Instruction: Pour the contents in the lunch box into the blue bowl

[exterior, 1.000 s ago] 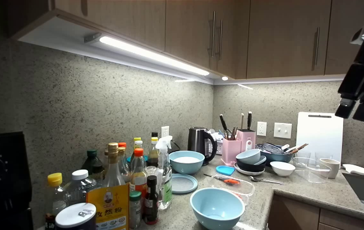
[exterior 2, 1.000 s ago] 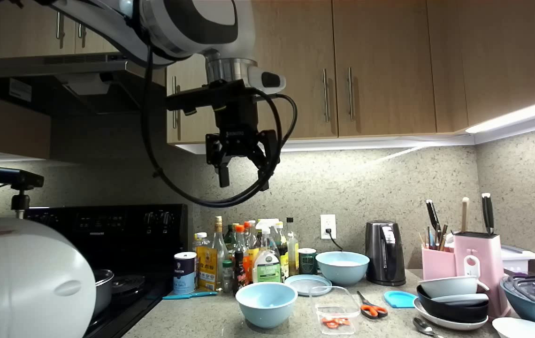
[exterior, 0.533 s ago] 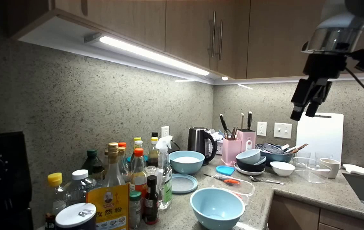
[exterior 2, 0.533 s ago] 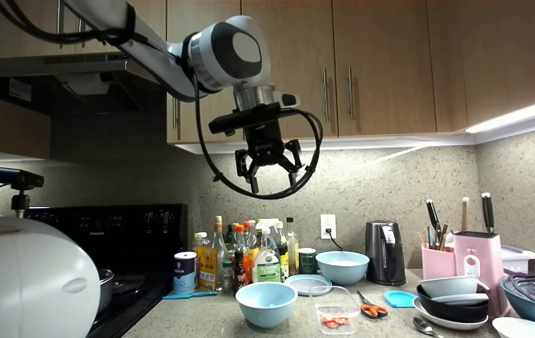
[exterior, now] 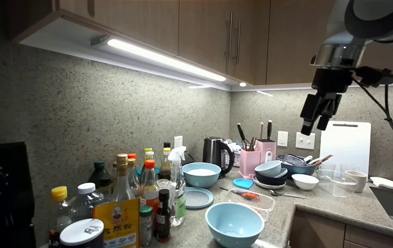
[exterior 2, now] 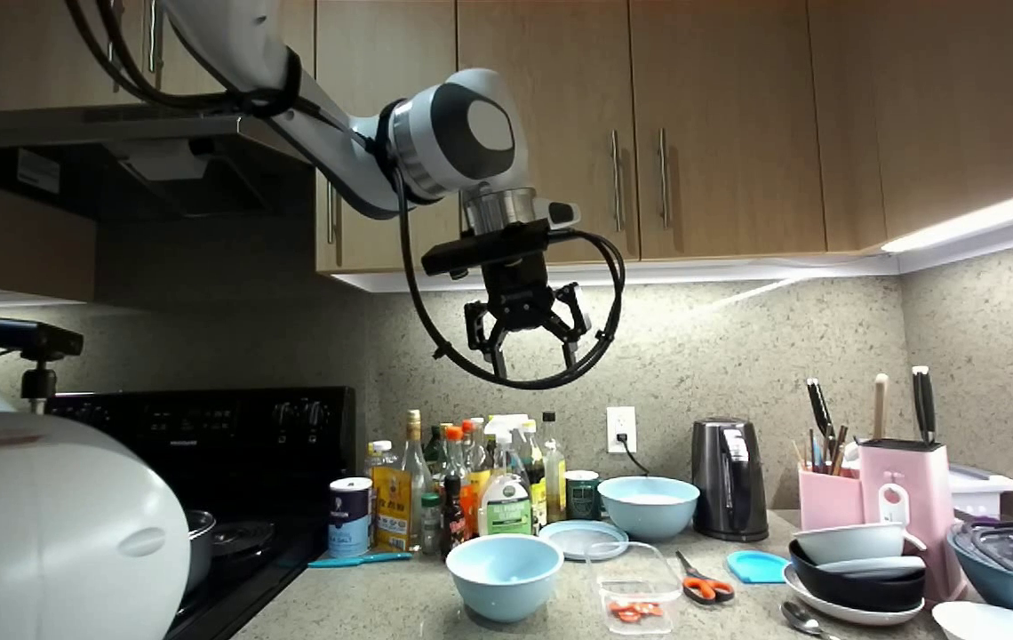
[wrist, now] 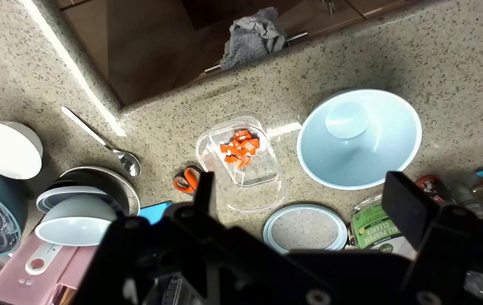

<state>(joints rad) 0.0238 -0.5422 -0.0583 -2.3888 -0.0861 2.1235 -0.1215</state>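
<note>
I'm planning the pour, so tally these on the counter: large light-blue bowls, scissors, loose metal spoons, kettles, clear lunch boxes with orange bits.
Large light-blue bowls: 2
Scissors: 1
Loose metal spoons: 1
Kettles: 1
Lunch boxes with orange bits: 1
Total: 6

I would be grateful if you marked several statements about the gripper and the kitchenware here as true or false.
1. The gripper hangs open above the counter. True.
2. The clear container stands beside a light-blue bowl. True.
3. The orange-red bits are in that light-blue bowl. False: they are in the clear container.
4. The scissors are orange-handled. True.
5. The dark kettle stands on the stove. False: it stands on the counter.
</note>
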